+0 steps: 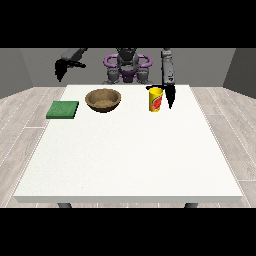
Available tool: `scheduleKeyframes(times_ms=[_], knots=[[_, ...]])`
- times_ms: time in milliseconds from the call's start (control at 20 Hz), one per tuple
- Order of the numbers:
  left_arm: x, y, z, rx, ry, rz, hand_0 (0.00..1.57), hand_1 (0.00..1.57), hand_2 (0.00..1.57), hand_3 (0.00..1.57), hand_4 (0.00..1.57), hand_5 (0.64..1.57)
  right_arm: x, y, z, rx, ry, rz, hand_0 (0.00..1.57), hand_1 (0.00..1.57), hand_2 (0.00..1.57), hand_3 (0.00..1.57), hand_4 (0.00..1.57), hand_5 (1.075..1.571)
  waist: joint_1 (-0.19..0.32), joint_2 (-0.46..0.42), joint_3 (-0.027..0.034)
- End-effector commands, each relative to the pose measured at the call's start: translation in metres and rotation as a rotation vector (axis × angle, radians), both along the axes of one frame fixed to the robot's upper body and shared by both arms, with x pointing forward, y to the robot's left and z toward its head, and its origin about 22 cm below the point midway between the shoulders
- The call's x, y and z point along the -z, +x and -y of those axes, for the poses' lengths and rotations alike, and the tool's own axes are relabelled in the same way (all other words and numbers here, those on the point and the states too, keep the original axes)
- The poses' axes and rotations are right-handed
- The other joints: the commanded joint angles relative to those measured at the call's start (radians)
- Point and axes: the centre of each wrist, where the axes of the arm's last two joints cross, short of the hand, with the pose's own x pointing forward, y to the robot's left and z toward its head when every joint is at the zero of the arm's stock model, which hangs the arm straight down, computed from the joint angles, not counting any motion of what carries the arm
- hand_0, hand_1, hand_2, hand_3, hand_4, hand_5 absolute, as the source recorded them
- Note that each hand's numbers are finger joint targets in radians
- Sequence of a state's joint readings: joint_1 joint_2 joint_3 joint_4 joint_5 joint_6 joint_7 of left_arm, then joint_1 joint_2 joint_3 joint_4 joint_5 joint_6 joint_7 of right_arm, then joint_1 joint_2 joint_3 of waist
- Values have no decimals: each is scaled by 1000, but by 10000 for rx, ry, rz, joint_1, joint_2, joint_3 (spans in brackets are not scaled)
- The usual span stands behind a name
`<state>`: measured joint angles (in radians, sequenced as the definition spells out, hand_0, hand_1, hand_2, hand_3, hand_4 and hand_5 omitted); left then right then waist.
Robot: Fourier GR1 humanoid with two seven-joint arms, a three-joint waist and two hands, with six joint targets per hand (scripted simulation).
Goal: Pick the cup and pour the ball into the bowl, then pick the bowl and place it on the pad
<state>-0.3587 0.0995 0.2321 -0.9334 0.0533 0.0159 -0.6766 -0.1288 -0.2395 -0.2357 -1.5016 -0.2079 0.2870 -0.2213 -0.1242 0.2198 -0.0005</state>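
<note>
Front view is showing the robot hand at the view's right [170, 96] hanging down just beside the yellow cup [156, 99], on the cup's outer side, with its dark fingers pointing at the surface [125, 160]. A dark part, maybe the thumb, is reaching behind the cup at rim height, but I cannot tell from where I am standing whether the fingers are closing round the cup or only resting next to it. The cup is standing upright near the far edge of the surface, towards the right of the view. The ball is not showing; if it is inside the cup, the wall is hiding it.

Moving outward, the brown bowl [103, 99] is sitting to the left of the cup, apart from it, and it is looking bare inside as far as I can make out. Further left again, the green pad [63, 109] is lying flat near the surface's left edge, with nothing on it.

The robot hand at the view's left [61, 67] is hanging raised beyond the far left corner, well apart from everything, holding nothing; its finger posture is too small to read.

By my reckoning the job is only beginning: the cup is not lifted, nothing is poured, and the bowl is waiting to be carried to the pad.
</note>
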Motion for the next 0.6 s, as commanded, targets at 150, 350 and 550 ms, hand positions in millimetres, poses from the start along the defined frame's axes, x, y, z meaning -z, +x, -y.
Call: scheduleKeyframes(times_ms=[150, 350, 550], knots=[[25, 5, -2, -95, 195, 115, 0, 0, 0, 0, 0, 1520, 14, 5, -4, 97, 210, 154, 0, 0, 0, 0, 0, 1571, 99, 303, 1], [11, 24, 4, 24, 242, -26, 0, 0, 0, 0, 0, 1523, 13, 13, 17, 235, 144, -14, 0, 0, 0, 0, 0, 1571, 146, 213, 4], [22, 27, 25, -488, 203, 119, 0, 0, 0, 0, 0, 1559, 0, 9, 20, -192, -94, 147, 0, 0, 0, 0, 0, 1571, -340, 320, 2]])
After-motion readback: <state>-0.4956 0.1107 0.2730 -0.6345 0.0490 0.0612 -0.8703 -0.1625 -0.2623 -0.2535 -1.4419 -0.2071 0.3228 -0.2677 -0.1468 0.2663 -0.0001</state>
